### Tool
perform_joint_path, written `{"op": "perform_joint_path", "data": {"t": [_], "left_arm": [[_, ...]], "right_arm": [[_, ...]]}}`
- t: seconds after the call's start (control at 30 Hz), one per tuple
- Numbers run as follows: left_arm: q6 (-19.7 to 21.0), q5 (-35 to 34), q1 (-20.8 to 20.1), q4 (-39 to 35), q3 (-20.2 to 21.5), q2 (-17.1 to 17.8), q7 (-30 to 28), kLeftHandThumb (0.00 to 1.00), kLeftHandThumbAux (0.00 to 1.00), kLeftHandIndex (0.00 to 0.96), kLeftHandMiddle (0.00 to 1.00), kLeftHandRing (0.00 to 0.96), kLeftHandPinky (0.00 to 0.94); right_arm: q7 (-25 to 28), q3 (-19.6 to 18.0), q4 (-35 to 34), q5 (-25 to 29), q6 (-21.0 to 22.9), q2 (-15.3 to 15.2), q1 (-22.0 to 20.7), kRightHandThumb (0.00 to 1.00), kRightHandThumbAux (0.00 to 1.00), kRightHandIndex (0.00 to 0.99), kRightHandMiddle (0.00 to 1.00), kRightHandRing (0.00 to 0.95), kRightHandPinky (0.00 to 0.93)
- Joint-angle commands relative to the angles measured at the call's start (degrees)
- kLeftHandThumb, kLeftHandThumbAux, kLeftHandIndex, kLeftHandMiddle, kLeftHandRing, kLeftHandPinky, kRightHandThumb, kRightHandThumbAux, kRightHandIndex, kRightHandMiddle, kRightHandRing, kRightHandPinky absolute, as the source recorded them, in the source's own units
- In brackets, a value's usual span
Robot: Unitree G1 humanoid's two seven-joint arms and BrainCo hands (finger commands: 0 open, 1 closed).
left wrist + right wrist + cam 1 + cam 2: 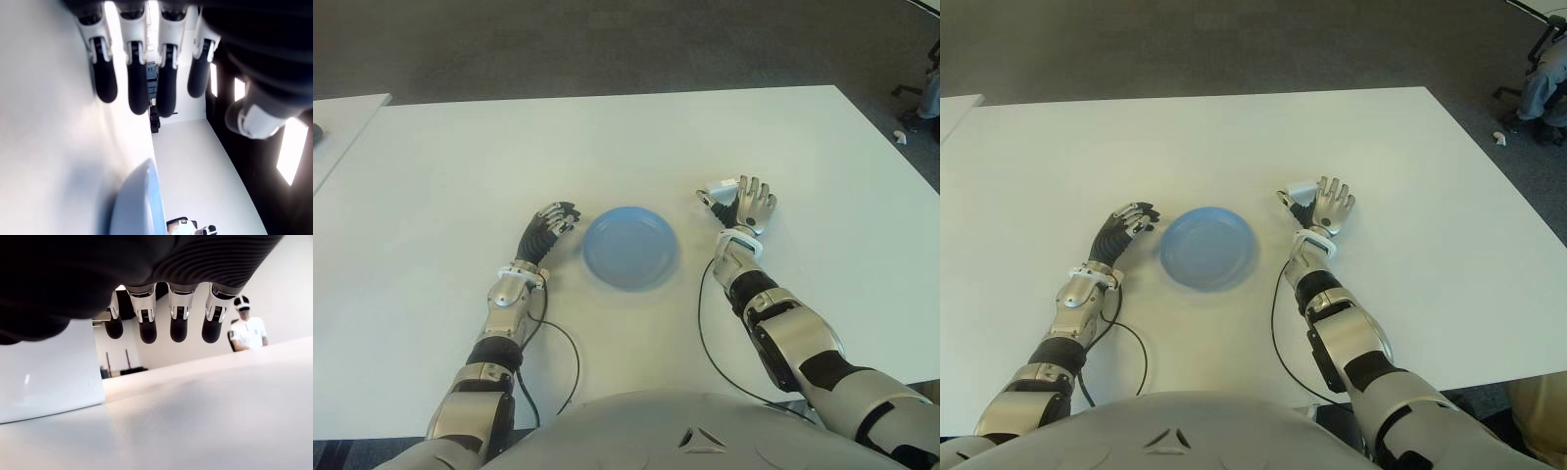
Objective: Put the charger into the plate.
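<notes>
The charger [723, 187], a small white block, sits on the white table [636, 137] toward its right half, at the thumb side of my right hand [751, 206], well short of any table edge; my right fingers [178, 323] are extended and apart above the tabletop, and I cannot tell whether my thumb touches the charger. The blue plate [630, 247] lies near the table's middle, between my two hands and holds nothing. My left hand [553, 221] shows just left of the plate, fingers [138, 83] loosely bent and holding nothing.
</notes>
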Motion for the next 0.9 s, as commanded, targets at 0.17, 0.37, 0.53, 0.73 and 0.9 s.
{"op": "perform_joint_path", "data": {"t": [0.17,0.37,0.53,0.73,0.9], "left_arm": [[9.8,2.6,9.9,8.7,-2.1,-1.3,-0.4,0.052,0.556,0.312,0.367,0.347,0.323],[9.4,2.7,10.1,8.6,-2.1,-1.3,-0.2,0.049,0.556,0.319,0.366,0.344,0.329],[9.6,2.5,10.2,8.3,-2.1,-1.2,-0.8,0.042,0.556,0.318,0.368,0.351,0.339],[10.2,2.5,10.3,8.0,-2.2,-1.3,-0.7,0.033,0.558,0.309,0.372,0.36,0.349],[11.1,2.5,10.2,7.5,-2.3,-1.4,-0.3,0.033,0.555,0.307,0.371,0.359,0.342]], "right_arm": [[3.7,0.5,5.5,3.2,-1.8,3.6,5.8,0.322,0.07,0.0,0.0,0.0,0.0],[3.1,0.6,5.8,3.1,-2.3,3.6,5.9,0.323,0.079,0.0,0.0,0.0,0.0],[-1.5,-0.3,5.3,3.5,-5.1,3.4,6.9,0.339,0.13,0.003,0.0,0.0,0.0],[-7.1,-1.6,5.1,4.4,-9.2,3.1,7.5,0.408,0.202,0.133,0.174,0.147,0.163],[-13.7,-1.7,5.6,3.8,-12.6,2.7,7.9,0.524,0.259,0.3,0.483,0.494,0.512]]}}
